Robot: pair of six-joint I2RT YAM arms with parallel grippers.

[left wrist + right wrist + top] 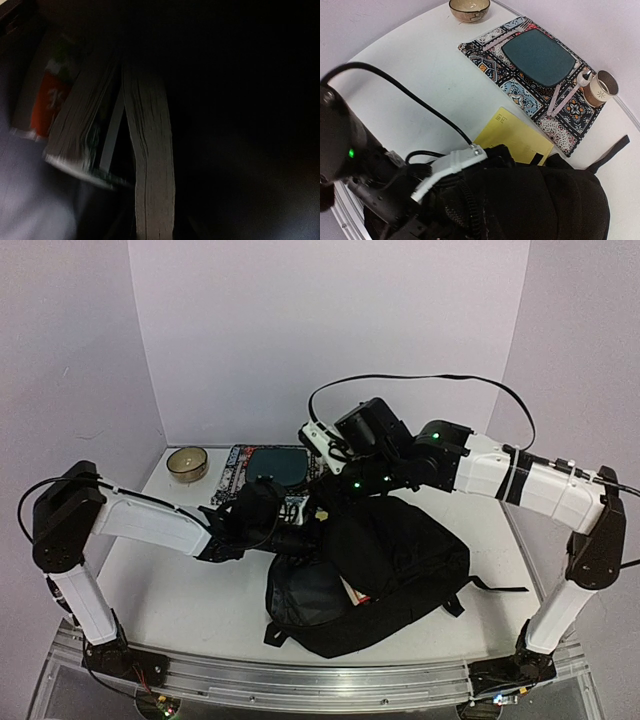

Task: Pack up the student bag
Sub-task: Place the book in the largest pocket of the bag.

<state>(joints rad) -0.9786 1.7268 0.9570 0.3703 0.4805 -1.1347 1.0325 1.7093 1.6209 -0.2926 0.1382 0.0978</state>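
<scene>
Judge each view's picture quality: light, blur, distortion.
Top external: evenly lit and sharp, though the black student bag swallows detail. Left wrist: nearly black, only blurred book pages catching light at left. Right wrist: bright and sharp, with wide-angle bending of the table edge.

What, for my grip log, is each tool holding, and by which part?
The right tool seems shut on the student bag's opening rim; left tool is inside, hold unclear.

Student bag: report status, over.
Left gripper inside the student bag, jaws unseen. Right gripper shut at its top edge. Books already inside. Yellow pad lies outside, against the bag.
</scene>
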